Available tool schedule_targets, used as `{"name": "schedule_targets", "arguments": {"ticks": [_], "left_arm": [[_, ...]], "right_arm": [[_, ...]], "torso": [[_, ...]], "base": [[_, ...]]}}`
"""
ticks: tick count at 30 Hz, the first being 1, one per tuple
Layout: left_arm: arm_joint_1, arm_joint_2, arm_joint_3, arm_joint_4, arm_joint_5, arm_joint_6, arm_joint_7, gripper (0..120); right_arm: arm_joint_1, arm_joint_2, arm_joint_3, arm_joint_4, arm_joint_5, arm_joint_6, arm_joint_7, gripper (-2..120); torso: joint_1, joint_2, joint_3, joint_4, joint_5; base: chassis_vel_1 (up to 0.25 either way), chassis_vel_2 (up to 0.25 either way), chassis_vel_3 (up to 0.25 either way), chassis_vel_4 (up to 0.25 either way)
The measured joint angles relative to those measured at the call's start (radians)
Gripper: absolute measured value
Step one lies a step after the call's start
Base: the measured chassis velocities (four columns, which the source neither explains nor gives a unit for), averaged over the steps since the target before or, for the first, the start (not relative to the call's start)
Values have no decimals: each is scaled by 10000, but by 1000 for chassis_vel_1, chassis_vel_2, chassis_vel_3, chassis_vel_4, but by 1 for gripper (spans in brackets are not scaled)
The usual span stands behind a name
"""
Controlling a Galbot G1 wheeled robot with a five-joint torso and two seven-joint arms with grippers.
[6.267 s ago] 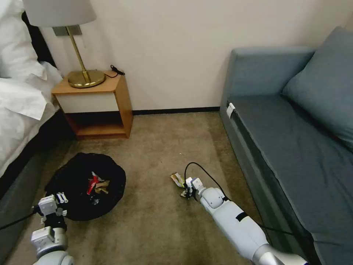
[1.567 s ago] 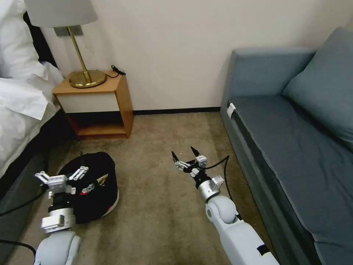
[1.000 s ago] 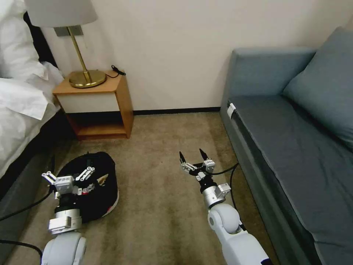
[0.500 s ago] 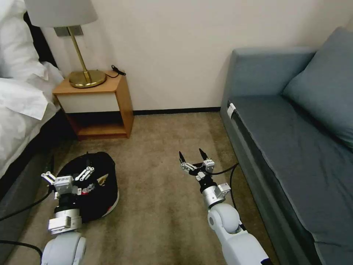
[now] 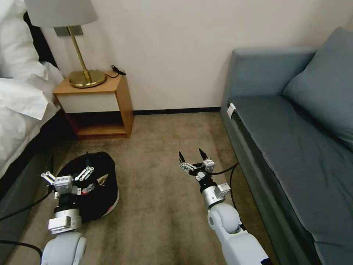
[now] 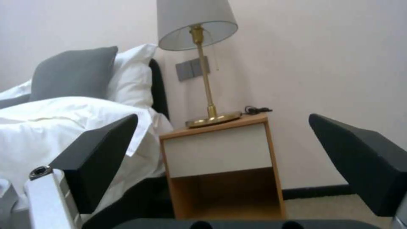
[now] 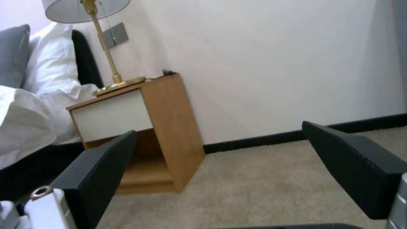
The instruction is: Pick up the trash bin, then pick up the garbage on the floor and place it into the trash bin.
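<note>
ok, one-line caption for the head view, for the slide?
Both grippers open and empty: left gripper above the trash bin holding litter, right gripper raised over bare carpet beside the sofa.

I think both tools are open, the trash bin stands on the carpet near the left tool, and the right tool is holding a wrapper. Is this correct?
Not quite. In the head view the right tool is open and holds nothing. The rest is right: the left tool is open too, and the trash bin stands on the carpet beside it.

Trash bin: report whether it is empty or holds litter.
Holds litter. In the head view, red and pale scraps show inside the trash bin lined in black, behind the open left gripper.
</note>
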Motion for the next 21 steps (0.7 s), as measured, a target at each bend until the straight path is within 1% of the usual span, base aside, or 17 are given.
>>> {"name": "schedule_targets", "arguments": {"ticks": [21], "left_arm": [[0, 0, 0, 5, -2, 1, 0, 100]], "right_arm": [[1, 0, 0, -2, 3, -5, -1, 100]], "torso": [[0, 0, 0, 0, 0]], "base": [[0, 0, 0, 0]]}}
